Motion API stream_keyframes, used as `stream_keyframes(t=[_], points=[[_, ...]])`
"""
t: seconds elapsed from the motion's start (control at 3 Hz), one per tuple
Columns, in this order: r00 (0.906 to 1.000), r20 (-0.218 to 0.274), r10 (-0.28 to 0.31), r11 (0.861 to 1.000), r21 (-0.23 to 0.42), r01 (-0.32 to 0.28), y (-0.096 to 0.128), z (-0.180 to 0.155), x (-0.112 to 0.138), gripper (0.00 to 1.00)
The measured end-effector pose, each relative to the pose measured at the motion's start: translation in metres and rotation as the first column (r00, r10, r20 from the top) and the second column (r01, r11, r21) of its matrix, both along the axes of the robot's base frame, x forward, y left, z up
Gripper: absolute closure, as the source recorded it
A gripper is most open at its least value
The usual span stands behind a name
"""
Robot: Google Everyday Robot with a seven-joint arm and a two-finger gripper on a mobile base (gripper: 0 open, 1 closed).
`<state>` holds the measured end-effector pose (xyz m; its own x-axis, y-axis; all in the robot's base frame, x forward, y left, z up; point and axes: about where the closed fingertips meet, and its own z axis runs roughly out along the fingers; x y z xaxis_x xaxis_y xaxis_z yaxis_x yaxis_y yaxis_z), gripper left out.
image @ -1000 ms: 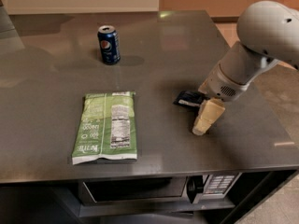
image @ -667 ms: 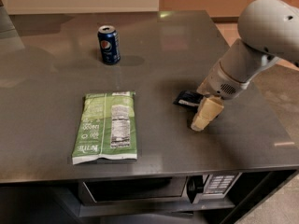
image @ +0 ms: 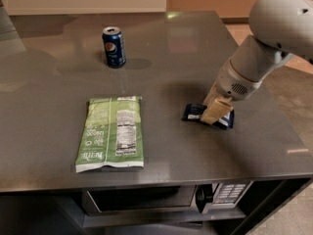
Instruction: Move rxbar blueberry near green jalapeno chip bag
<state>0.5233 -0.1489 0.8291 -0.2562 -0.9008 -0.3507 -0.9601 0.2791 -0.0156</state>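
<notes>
The rxbar blueberry (image: 194, 112) is a small dark navy bar with a white patch, lying flat on the grey table right of centre. My gripper (image: 215, 109), cream-coloured at the end of the white arm, reaches down from the right and sits over the bar's middle, covering part of it. The green jalapeno chip bag (image: 112, 132) lies flat at the front left of the table, label side up, well apart from the bar.
A blue Pepsi can (image: 113, 46) stands upright at the back left. The table's front edge (image: 156, 182) runs just below the bag, with a microwave (image: 161, 198) under it. The table's right edge is close to the arm.
My gripper has shifted a little toward the back, its fingers closing on the bar. The bag and the can have not moved.
</notes>
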Motion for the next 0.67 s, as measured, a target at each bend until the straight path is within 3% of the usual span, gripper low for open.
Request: stream_keyframes(t=[0.33,0.67], points=[[0.9987,-0.025,0.044,0.998,0.036,-0.043,0.025,0.012,-0.013,1.0],[0.9953,-0.031,0.092,0.993,0.076,-0.089,0.052,0.024,-0.021,1.0]])
